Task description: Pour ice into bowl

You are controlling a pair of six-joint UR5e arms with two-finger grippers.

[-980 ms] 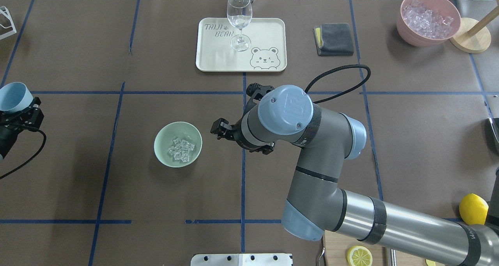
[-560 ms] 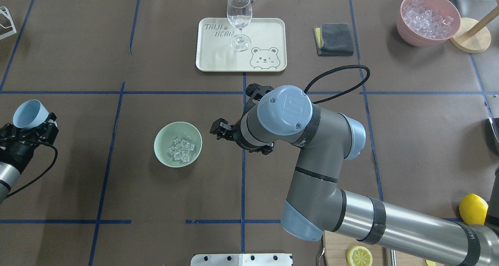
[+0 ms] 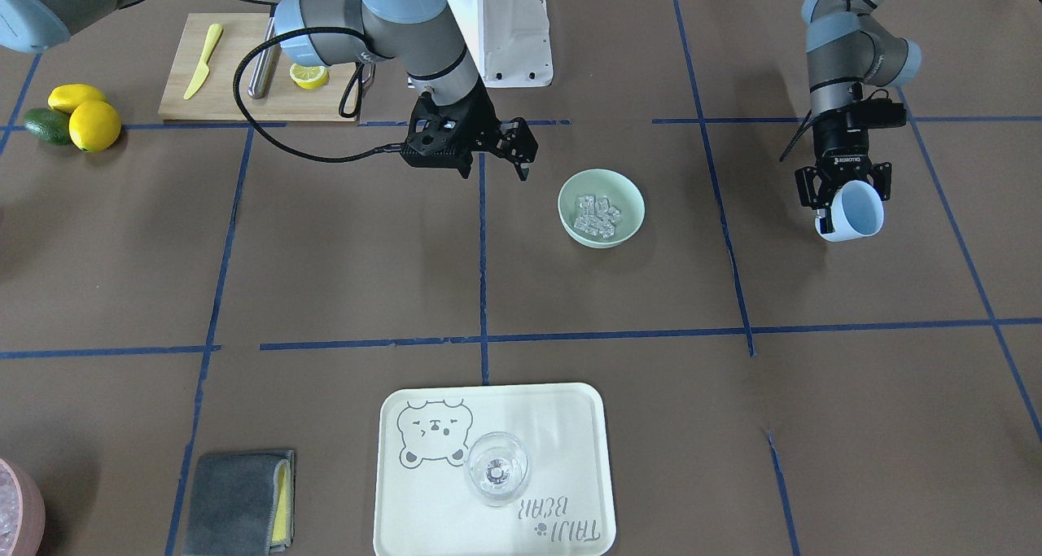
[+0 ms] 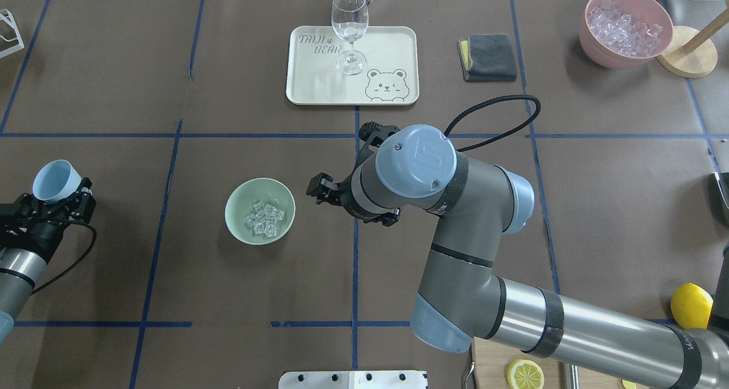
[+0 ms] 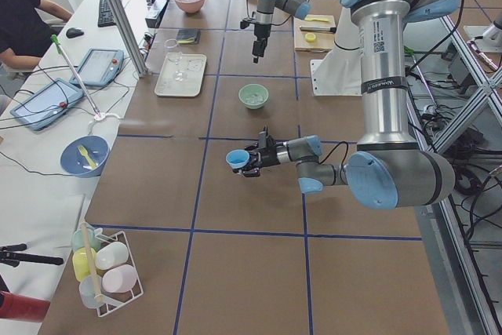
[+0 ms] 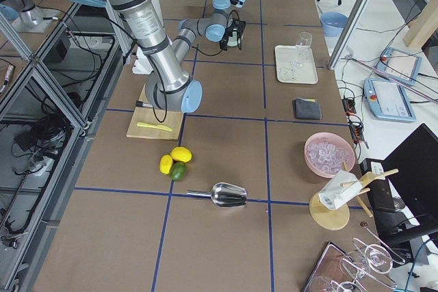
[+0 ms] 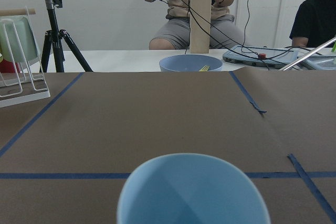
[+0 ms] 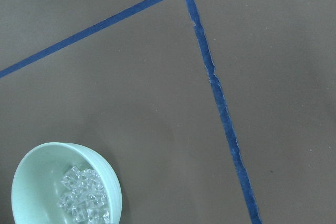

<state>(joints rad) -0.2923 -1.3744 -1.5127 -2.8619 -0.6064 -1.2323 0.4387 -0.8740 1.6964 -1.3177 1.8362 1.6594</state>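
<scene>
1 small heap of ice (image 4: pixel 263 220) lies in the bottom of the mint-green bowl (image 4: pixel 238 198), so the pour looks done. The left gripper (image 3: pixel 847 200) is clamped on the light blue cup (image 3: pixel 856 212), held well apart from the bowl (probably to keep it clear before it is put down). The right gripper (image 3: pixel 495 165) hangs near the bowl with its jaws apart and nothing between them. The overhead view can look into the cup. The left wrist view shows its inside bare, and the right wrist view shows the cubes close up.
</scene>
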